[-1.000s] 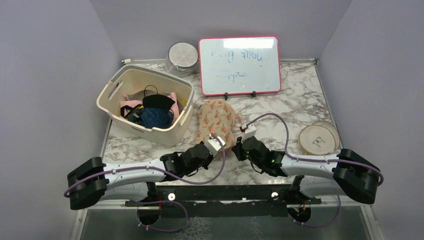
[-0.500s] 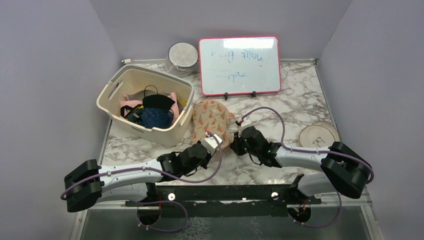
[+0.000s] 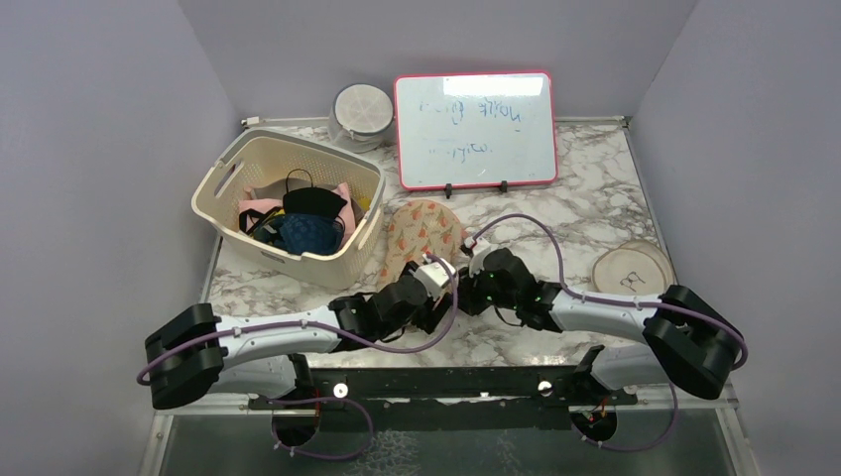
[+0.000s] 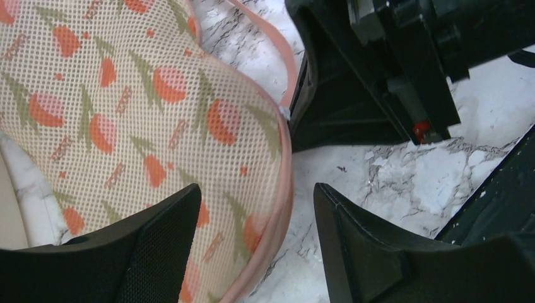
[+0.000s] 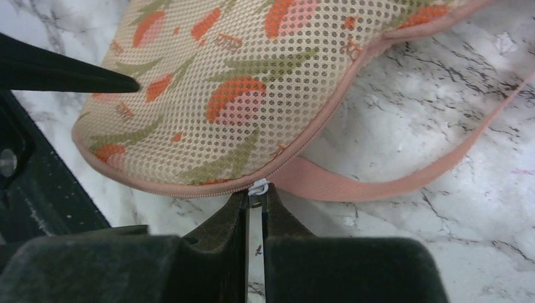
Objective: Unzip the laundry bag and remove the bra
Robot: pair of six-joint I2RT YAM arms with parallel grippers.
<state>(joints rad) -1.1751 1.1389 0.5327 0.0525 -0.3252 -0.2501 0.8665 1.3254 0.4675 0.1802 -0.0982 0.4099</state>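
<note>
Unzipping: our right gripper (image 5: 255, 201) clenches the white zipper pull (image 5: 258, 187) on the peach printed mesh laundry bag (image 5: 252, 95); released left gripper (image 4: 255, 192) should pin it.

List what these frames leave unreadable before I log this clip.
- Bra: seen in no view; the bag looks zipped, hiding its contents.
- Bag's near end, top view: under both arms.
- Zip pull, right wrist view: the right gripper tips hide how much is clamped.
- Left gripper, left wrist view: open astride the bag's edge; contact unclear.
- Whiteboard writing, top view: too faint and small.
</note>
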